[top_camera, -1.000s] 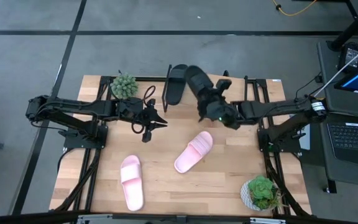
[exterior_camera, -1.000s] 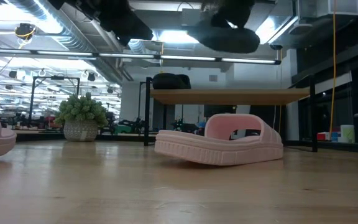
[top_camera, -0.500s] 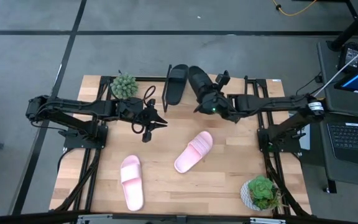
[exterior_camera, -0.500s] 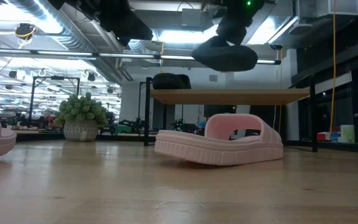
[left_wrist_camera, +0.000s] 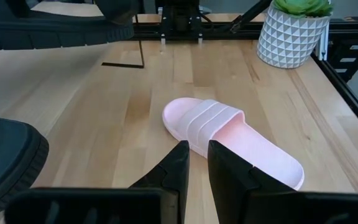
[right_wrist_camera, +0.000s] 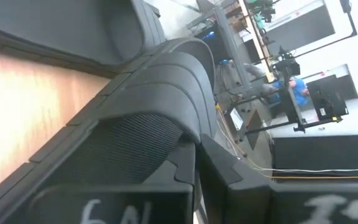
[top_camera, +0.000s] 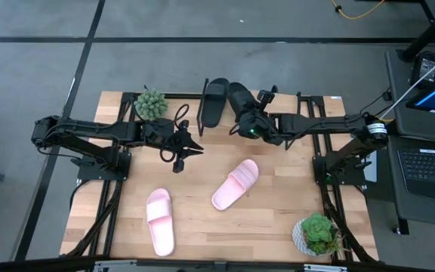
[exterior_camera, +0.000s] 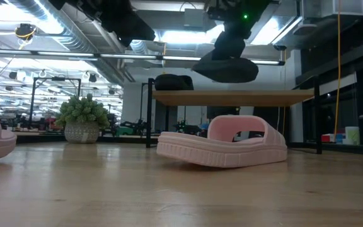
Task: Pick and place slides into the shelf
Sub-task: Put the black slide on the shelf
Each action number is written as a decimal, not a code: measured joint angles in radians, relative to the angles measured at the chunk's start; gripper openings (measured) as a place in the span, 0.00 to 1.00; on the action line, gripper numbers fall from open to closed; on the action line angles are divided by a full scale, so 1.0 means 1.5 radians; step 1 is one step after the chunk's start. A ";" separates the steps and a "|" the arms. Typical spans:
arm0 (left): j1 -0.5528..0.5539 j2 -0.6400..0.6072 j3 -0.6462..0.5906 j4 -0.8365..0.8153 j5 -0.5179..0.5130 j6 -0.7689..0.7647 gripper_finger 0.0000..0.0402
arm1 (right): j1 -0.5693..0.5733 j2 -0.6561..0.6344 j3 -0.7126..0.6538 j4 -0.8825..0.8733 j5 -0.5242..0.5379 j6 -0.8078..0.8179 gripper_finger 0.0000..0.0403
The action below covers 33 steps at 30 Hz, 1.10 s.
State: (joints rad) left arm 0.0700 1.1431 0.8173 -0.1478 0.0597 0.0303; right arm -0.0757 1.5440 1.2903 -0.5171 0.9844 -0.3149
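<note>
Above the shelf (exterior_camera: 232, 97), the right gripper (top_camera: 246, 121) clamps a black slide (top_camera: 240, 98), its fingertips hidden.

1 black slide (top_camera: 216, 100) on shelf (exterior_camera: 232, 97), 1 in right gripper, 2 pink (top_camera: 236, 183) on table

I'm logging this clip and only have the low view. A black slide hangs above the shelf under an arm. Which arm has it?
Observer: The right end effector grips the held black slide; the high view traces it back to the right arm.
Operator: Where is it relative to the slide already on the shelf?
Observer: From above, it is over the shelf, just beside the parked black slide, without overlapping it.
Operator: And the left arm?
Observer: The left end effector is empty, over the left-middle of the table. Its wrist camera faces a pink slide.
</note>
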 joint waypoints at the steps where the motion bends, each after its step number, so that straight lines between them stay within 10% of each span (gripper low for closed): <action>1: 0.000 0.000 0.000 0.000 0.000 0.000 0.13 | 0.000 0.000 0.000 0.000 0.000 0.000 0.02; 33: 0.000 0.000 0.000 0.000 0.000 0.000 0.13 | -0.104 0.008 0.000 -0.038 -0.099 0.103 0.02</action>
State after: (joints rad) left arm 0.0698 1.1431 0.8173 -0.1478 0.0601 0.0301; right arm -0.2314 1.5557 1.2907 -0.5743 0.8355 -0.1608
